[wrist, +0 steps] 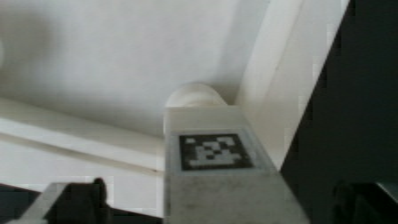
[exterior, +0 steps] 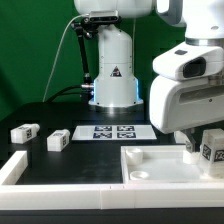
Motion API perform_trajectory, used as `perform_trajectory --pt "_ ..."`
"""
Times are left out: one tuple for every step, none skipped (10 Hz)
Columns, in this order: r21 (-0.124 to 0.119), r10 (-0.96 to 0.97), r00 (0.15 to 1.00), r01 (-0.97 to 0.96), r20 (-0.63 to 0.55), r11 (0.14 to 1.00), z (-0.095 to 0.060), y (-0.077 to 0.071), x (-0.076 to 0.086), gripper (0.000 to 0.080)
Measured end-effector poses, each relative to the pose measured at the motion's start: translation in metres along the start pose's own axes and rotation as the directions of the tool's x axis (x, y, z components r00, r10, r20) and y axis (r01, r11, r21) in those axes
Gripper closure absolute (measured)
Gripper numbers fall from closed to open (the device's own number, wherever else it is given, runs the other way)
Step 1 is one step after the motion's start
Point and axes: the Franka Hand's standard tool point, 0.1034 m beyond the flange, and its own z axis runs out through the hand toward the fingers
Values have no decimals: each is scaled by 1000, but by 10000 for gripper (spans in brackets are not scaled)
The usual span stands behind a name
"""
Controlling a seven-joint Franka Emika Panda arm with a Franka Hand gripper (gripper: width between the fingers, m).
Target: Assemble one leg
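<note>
One leg (exterior: 212, 149), a white block with a square tag, stands at the right end of the large white tray-like piece (exterior: 150, 168). My gripper (exterior: 203, 146) is straddling it. In the wrist view the leg (wrist: 221, 165) lies between my dark fingertips (wrist: 80, 200), its far end against a raised corner (wrist: 199, 96) of the tray. A light gap shows between the leg and one finger, so the gripper (wrist: 222, 203) is open around the leg. Two more legs (exterior: 25, 131) (exterior: 57, 141) lie on the table at the exterior view's left.
The marker board (exterior: 112, 131) lies on the black table in front of the robot base (exterior: 113, 75). A white L-shaped rail (exterior: 18, 168) runs along the front left. The tray fills the front right.
</note>
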Motion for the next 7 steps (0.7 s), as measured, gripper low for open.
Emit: perform_trajectory --pt "0 0 1000 0 0 1000 0 0 0 415" --pt "0 0 1000 0 0 1000 0 0 0 415" --pt "-2 2 1000 -2 1 1000 0 2 0 504" --pt "-3 3 1000 -3 1 1000 0 3 -1 504" --pt "-2 36 999 -36 1 999 0 3 -1 504" --pt "-2 39 999 -39 0 999 1 4 -1 504" --pt "7 131 991 -131 -9 991 1 4 -2 504"
